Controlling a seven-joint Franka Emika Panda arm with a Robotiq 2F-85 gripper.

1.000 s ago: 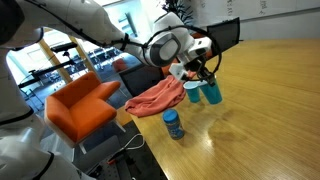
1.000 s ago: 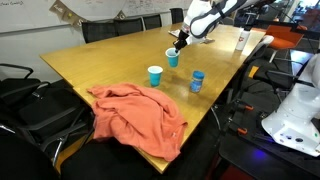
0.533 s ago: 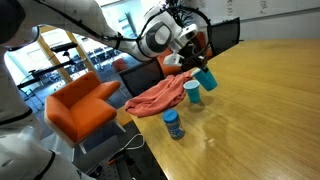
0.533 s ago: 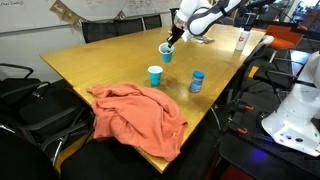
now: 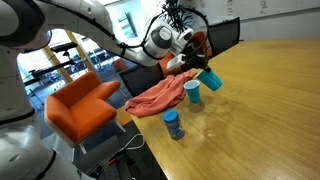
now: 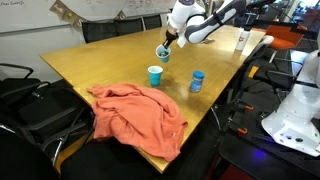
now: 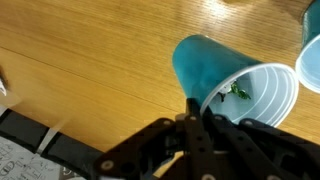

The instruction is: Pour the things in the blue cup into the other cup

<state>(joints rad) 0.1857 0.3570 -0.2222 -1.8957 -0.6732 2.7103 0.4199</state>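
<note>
Blue cup [image 5: 210, 78] raised, tilted, other cup [image 7: 311, 62] cropped

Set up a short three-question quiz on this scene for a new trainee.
1. True or false: the end effector holds the tilted turquoise tapered plastic cup in the air, off the wooden table.
2. Multiple choice: the smaller blue plastic cup with a whitish rim is A) standing upright on the table, B) lying on its side, C) stacked inside the tilted cup.
3. Fill in: in the wrist view, the small pieces inside the tilted cup are coloured ____.

Key: 1 true; 2 A; 3 green.
</note>
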